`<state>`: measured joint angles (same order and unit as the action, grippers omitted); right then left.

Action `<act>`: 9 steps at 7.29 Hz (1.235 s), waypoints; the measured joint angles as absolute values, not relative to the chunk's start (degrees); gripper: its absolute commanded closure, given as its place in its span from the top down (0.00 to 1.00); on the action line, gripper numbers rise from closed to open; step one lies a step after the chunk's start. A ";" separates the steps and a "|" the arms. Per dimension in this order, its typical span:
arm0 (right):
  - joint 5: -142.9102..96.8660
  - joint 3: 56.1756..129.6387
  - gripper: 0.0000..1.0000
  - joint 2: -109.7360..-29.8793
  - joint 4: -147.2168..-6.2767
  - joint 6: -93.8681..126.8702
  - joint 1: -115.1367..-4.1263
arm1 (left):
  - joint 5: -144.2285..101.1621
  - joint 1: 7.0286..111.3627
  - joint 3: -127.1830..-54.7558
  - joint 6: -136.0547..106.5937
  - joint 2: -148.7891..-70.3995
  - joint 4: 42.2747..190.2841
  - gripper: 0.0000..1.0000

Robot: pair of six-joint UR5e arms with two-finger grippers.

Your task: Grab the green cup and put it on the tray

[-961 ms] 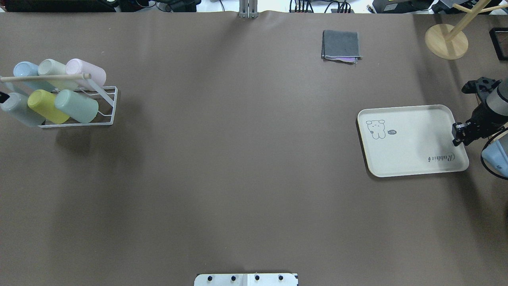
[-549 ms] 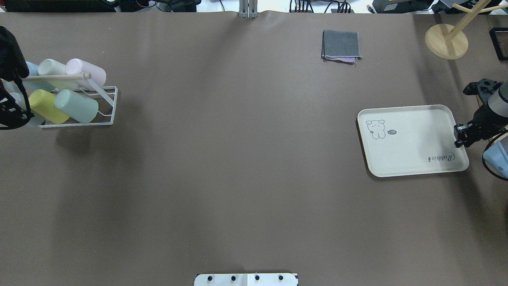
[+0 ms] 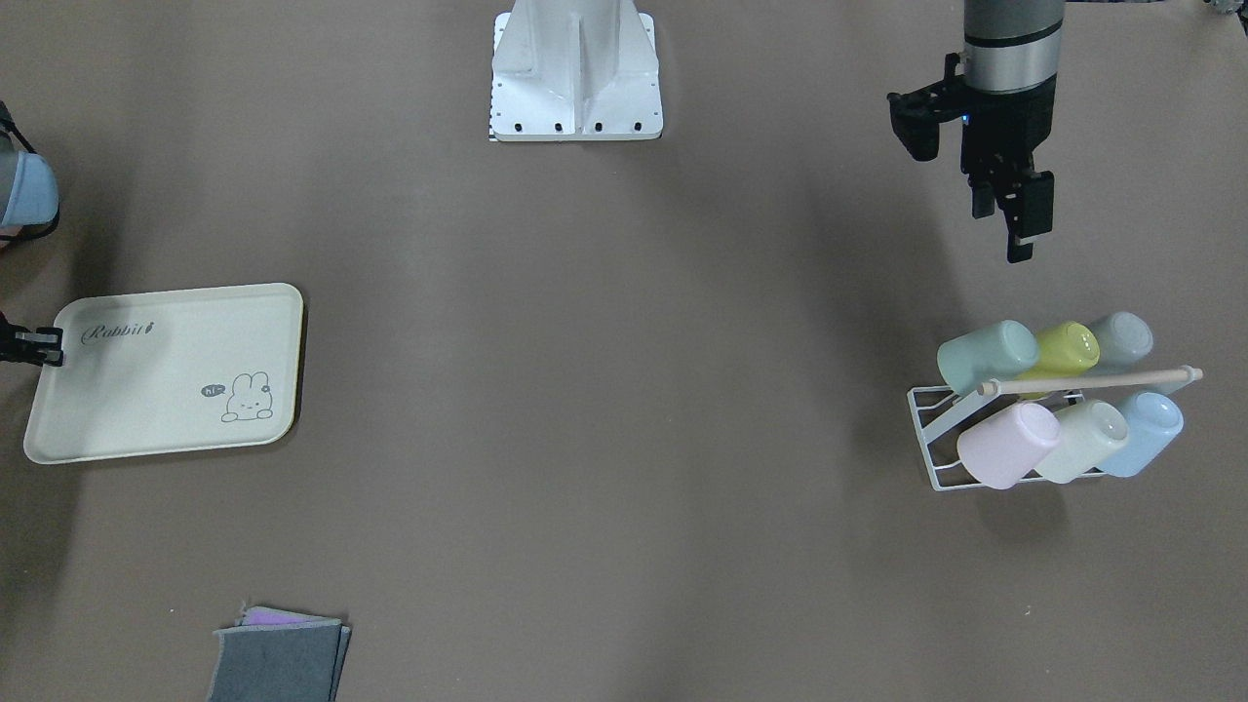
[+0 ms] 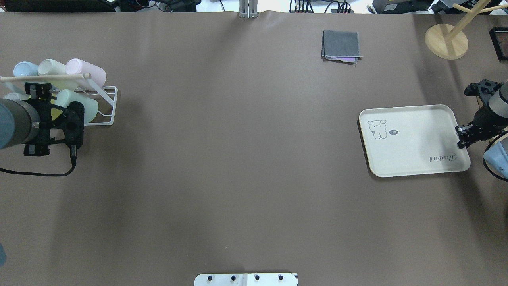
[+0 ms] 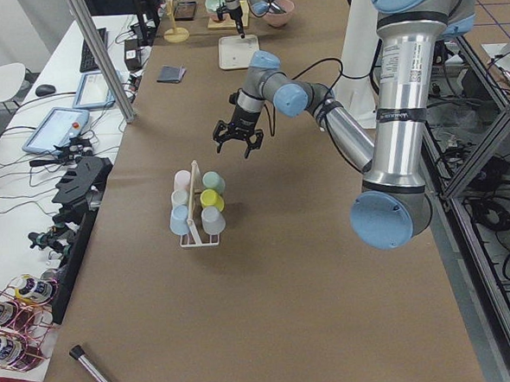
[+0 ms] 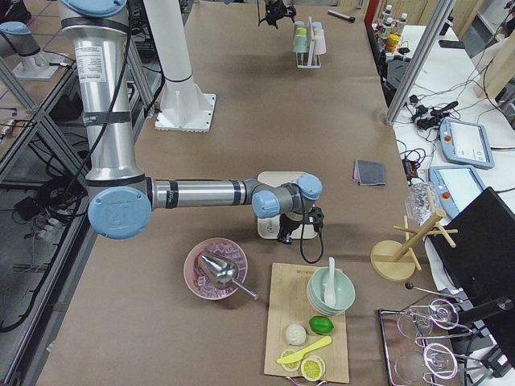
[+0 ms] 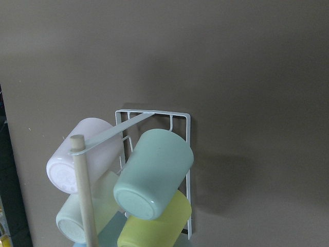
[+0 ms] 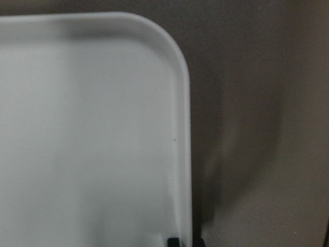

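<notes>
Tumbler of mint-green matte plastic lying on its side in white wire rack among other pastel cups, well apart from cream rectangular plastic tray with bunny drawing at the far end of brown tabletop. Left end effector hovering near the rack on the robot's side, jaws spread, holding nothing. Right end effector at the tray's short edge, fingertips on either side of the raised rim, apparently pinched onto it.
</notes>
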<state>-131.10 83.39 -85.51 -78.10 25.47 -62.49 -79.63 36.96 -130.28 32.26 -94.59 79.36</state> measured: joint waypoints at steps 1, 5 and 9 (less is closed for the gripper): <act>-131.08 83.43 0.00 -85.52 -78.13 25.48 -62.50 | -72.66 32.84 -130.35 34.92 -94.50 78.10 0.99; -131.41 83.96 0.00 -85.53 -78.17 25.54 -62.62 | -52.35 22.79 -124.76 44.00 -94.93 74.06 0.99; -132.90 87.62 0.00 -86.11 -78.20 25.60 -65.40 | -42.57 19.69 -110.73 44.34 -99.88 72.43 0.99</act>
<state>-132.90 87.62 -86.11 -78.20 25.60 -65.40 -42.57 19.69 -110.73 44.34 -99.88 72.43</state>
